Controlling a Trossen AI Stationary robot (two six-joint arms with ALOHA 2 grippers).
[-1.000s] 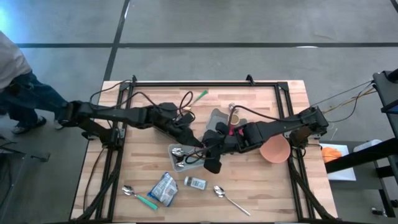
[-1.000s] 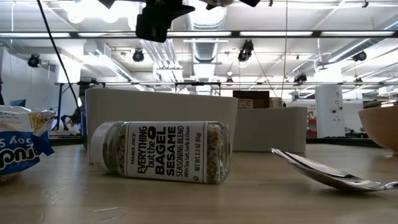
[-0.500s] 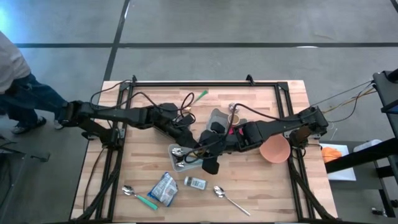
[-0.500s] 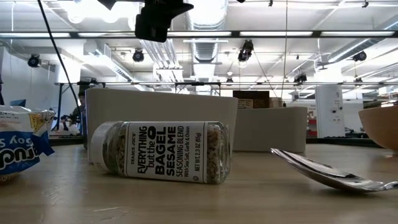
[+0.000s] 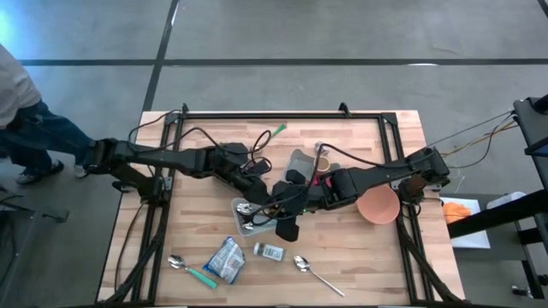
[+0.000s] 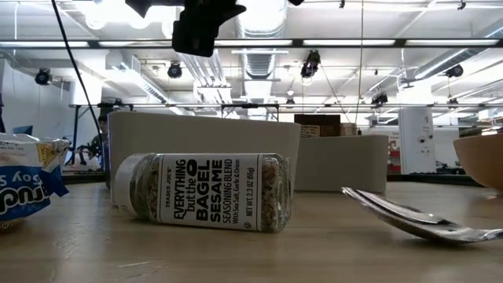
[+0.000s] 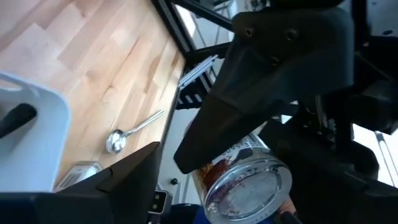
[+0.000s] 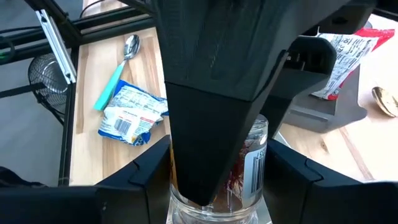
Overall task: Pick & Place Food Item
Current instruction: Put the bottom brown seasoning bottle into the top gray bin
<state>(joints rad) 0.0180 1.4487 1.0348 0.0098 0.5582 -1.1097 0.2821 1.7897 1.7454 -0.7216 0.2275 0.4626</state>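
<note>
A glass jar (image 7: 249, 183) with red contents and a white label (image 8: 256, 163) hangs in the air over the table's middle. My right gripper (image 8: 219, 186) is shut on it and reaches in from the right (image 5: 289, 205). My left gripper (image 7: 239, 177) comes from the left (image 5: 265, 195) and is open. Its fingers stand on either side of the jar's round end, and a gap shows beside one finger (image 7: 134, 177). In the high view the two grippers hide the jar. My right gripper pinches the jar's side wall (image 8: 260, 155) between its two fingers (image 8: 149, 180). It comes from the table's right, slanting down, with the fingers along the jar. The jar is lifted clear of the table, its round clear end (image 7: 245, 186) turned toward my left gripper.
A grey tray (image 5: 242, 224) with utensils lies under the grippers. A seasoning bottle (image 5: 269, 251) lies on its side near the front, by a blue-white packet (image 5: 224, 259) and two spoons (image 5: 308, 268) (image 5: 177, 262). An orange bowl (image 5: 379, 205) sits at the right. A person (image 5: 21, 103) stands beyond the table's left.
My right gripper has tipped a little further down with the jar, which stays between the two grippers and clear of the table.
</note>
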